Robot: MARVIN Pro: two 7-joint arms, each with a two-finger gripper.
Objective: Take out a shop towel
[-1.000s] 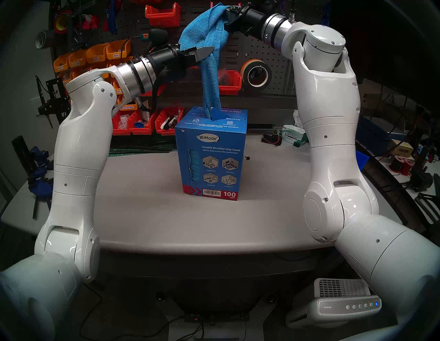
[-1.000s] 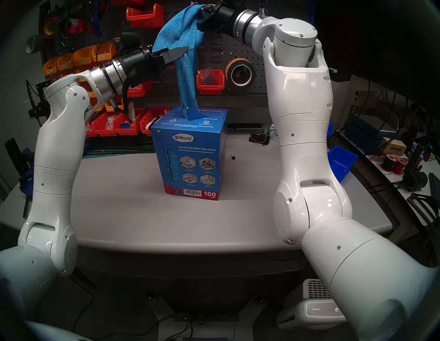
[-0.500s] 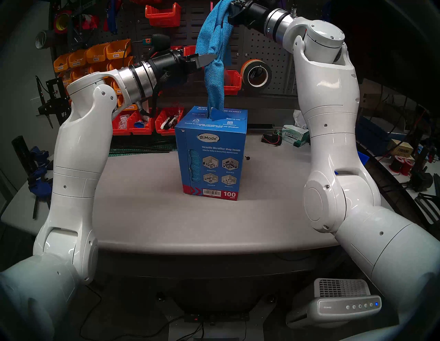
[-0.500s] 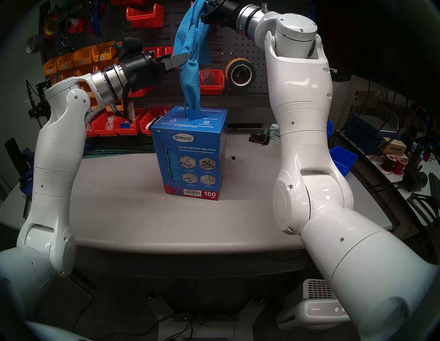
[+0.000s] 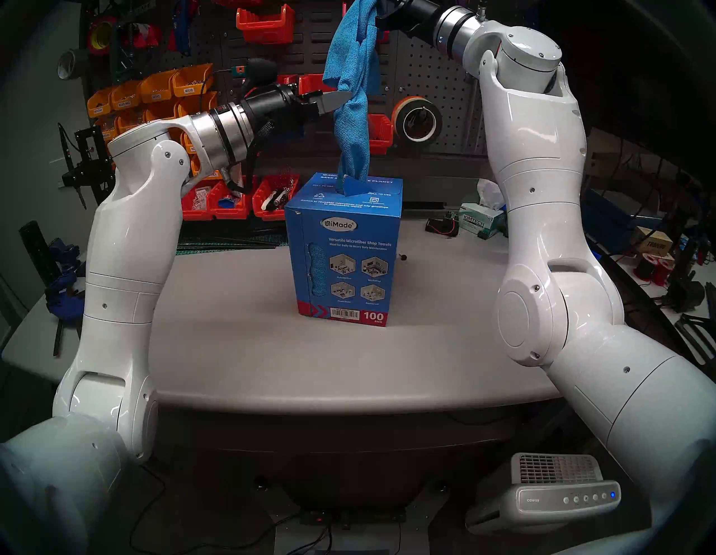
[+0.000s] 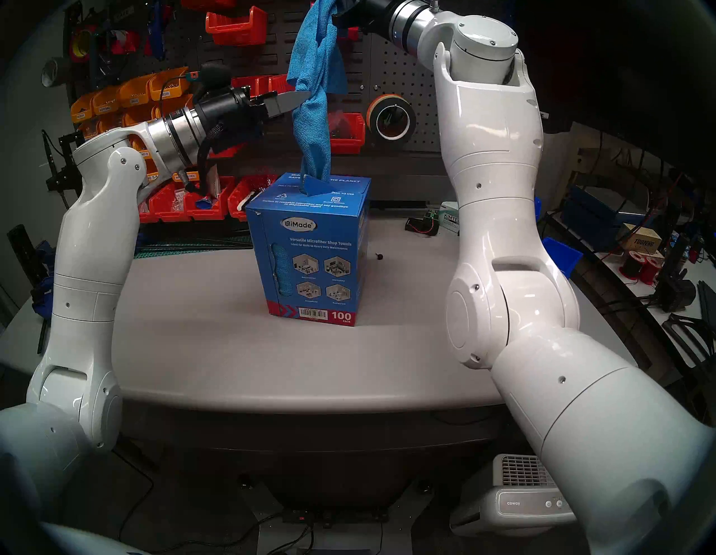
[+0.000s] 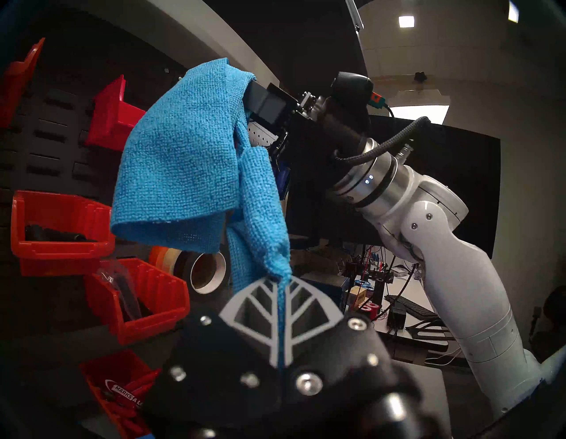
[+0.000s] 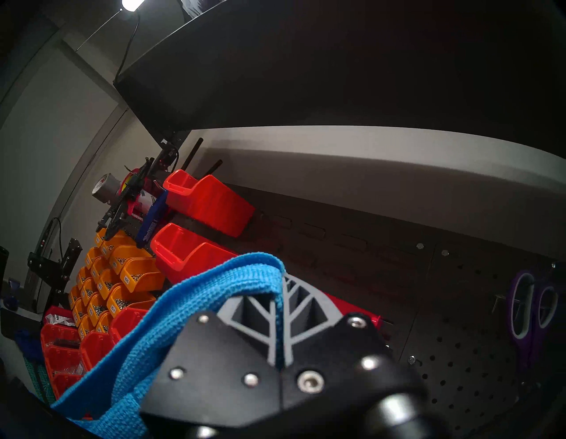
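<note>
The bright blue shop towel [image 5: 350, 116] hangs as a long strip, its lower end still inside the slot on top of the tall blue box [image 5: 343, 252] that stands mid-table. At the very top of the head view, my right gripper [image 5: 381, 4] is shut on the towel's upper end; the right wrist view shows cloth [image 8: 214, 291] pinched between its fingers [image 8: 278, 276]. My left gripper [image 5: 346, 95] comes in from the left at mid height, shut on a fold of the towel [image 7: 183, 168], whose tip runs between its closed fingers [image 7: 280, 279].
The grey table [image 5: 252, 349] carries a Kimtech tissue box [image 5: 480, 223] at the back right and a small black knob [image 5: 403, 256] right of the blue box. Behind it stand a pegboard with red and orange bins [image 5: 170, 89] and a tape roll [image 5: 416, 120].
My right gripper rose and shifted right with the towel's top, nearly leaving the head view. The flap that lay over my left gripper slid off. The left gripper edged right and slightly down.
</note>
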